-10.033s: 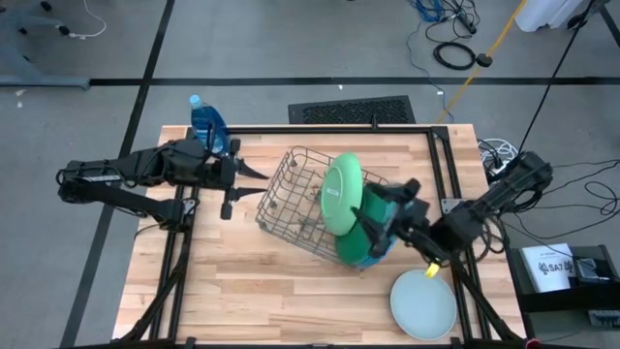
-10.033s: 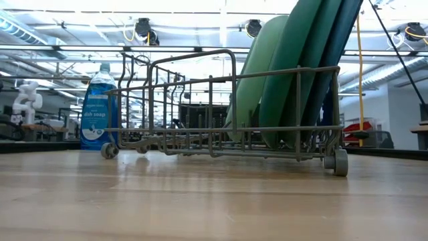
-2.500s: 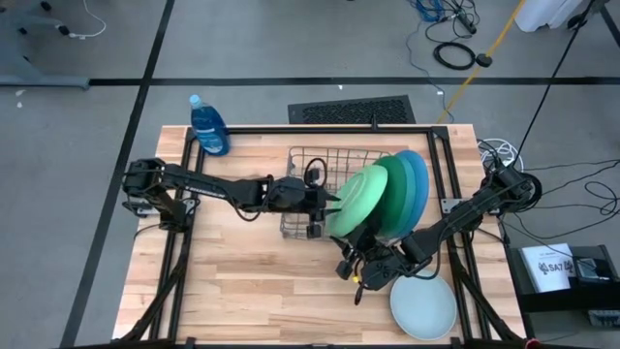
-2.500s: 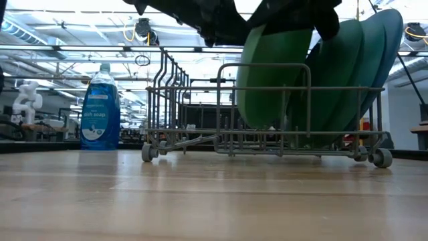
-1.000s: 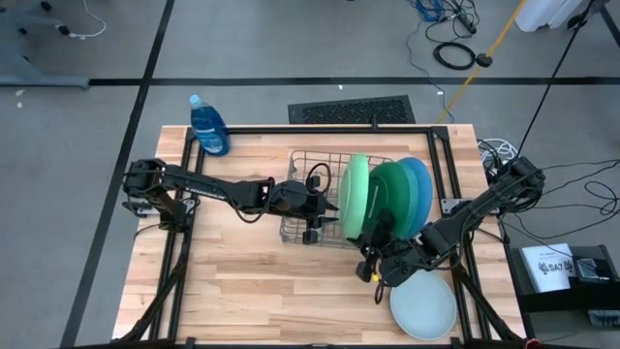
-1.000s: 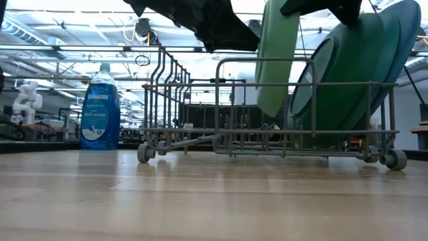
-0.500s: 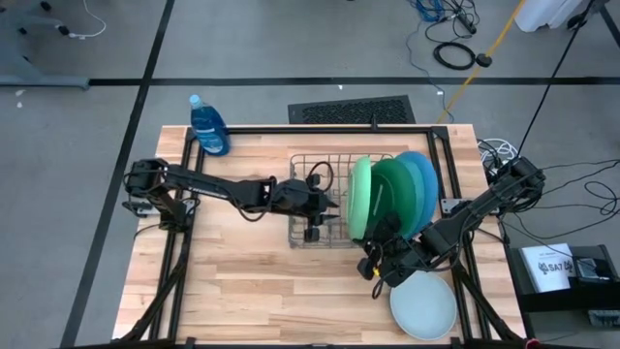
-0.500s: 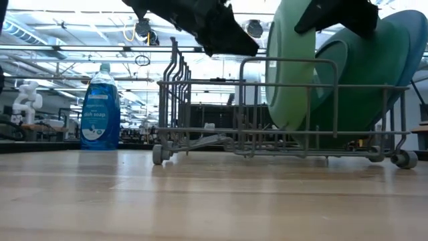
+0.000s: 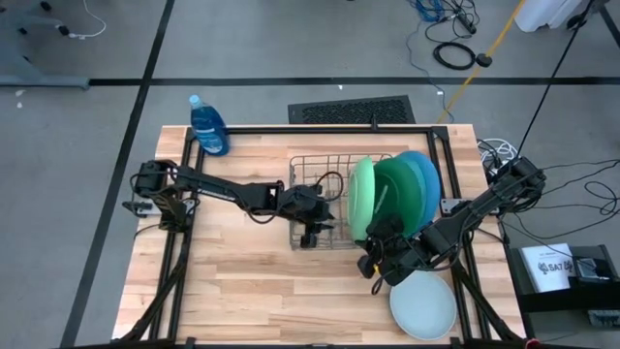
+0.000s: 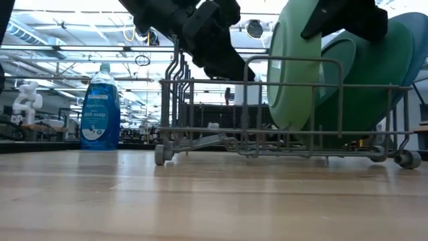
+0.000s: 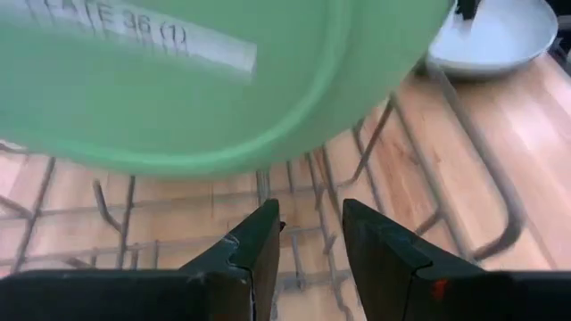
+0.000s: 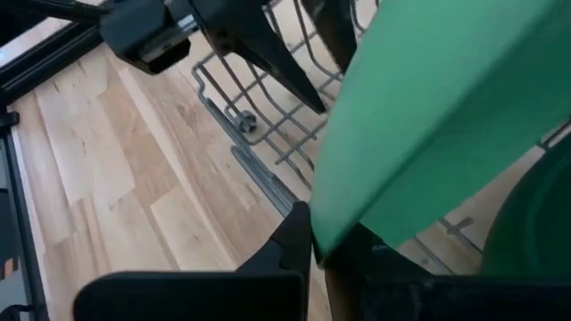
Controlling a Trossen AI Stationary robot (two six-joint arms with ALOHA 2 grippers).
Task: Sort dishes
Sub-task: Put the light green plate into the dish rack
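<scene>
The light green plate [image 9: 361, 199] stands on edge in the grey wire rack [image 9: 312, 184], in front of the dark green [image 9: 393, 199], teal and bright blue [image 9: 429, 184] plates that lean in the rack's right end. My right gripper [image 9: 376, 250] is shut on the light green plate's rim. My left gripper [image 9: 336, 206] is open over the rack, just left of that plate; its fingers [image 11: 259, 241] hang above the rack wires and touch nothing. The pale mint plate [image 9: 423, 307] lies flat on the table at the near right. The black dish is out of view. My right gripper pinches the light green plate's rim [image 12: 332, 223] between its two fingers, one on each face, at the plate's near side. The fingers come from the table's near right, slanting down. The plate stands nearly upright [image 10: 294, 73], its lower edge down inside the rack; whether it rests on the wires I cannot tell.
A blue dish-soap bottle [image 9: 206, 124] stands at the table's far left corner. The rack rides on small wheels [image 10: 159, 155]. Bare wooden table [image 9: 252, 281] lies near and left of the rack. A dark frame runs along the table's edges.
My right gripper has come down and shut on the light green plate in the rack, where it now stands more upright against the other plates. The rack has rolled a little toward the right. My left gripper has come much lower and further in over the rack.
</scene>
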